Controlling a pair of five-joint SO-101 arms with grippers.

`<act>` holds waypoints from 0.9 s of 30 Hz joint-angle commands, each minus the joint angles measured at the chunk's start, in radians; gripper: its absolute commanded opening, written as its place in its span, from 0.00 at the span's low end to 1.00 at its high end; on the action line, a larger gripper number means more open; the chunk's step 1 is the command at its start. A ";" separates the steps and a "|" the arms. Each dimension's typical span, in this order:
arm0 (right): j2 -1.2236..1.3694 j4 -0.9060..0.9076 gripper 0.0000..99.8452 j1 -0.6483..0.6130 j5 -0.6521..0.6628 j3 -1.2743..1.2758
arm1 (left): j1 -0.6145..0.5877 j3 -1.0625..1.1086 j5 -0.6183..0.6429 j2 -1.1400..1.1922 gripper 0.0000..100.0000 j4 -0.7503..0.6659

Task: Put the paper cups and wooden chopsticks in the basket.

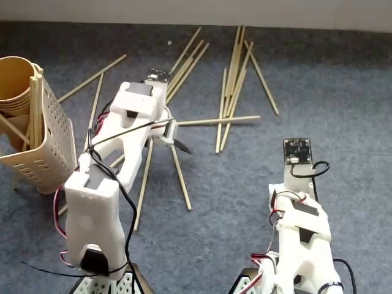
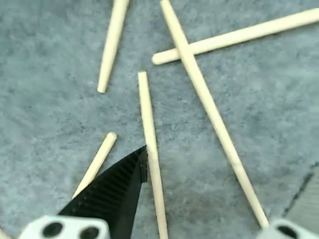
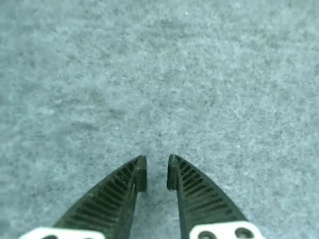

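1. Lying scattered across the upper middle of the high view, wooden chopsticks rest on grey carpet.
2. Paper cups sit stacked inside the perforated basket at the left edge, with a few sticks beside them.
3. Left gripper, centre-left, hangs wide open over chopsticks, one black finger touching a stick.
4. Right gripper, lower right, is barely parted and empty.

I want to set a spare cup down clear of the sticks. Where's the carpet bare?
Bare carpet: right of the chopsticks, ahead of the right arm. Crowded: from the basket to those chopsticks, around the left arm.
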 commanded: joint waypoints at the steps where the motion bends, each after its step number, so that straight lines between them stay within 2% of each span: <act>1: -0.022 -0.016 0.08 -0.007 0.014 -0.004 | 0.024 -0.038 0.009 0.021 0.49 -0.026; 10: -0.022 -0.016 0.08 -0.007 0.015 -0.004 | -0.064 -0.091 0.009 0.143 0.36 -0.055; 16: -0.022 -0.015 0.08 -0.007 0.015 -0.004 | -0.137 -0.127 0.009 0.143 0.22 -0.011; 21: -0.022 -0.015 0.08 -0.007 0.015 -0.004 | -0.156 -0.134 0.003 0.145 0.18 0.006; 23: -0.022 -0.015 0.08 -0.007 0.015 -0.004 | -0.151 -0.136 -0.049 0.145 0.15 0.005; 27: -0.022 -0.015 0.08 -0.007 0.017 -0.004 | -0.136 -0.142 -0.126 0.139 0.01 0.000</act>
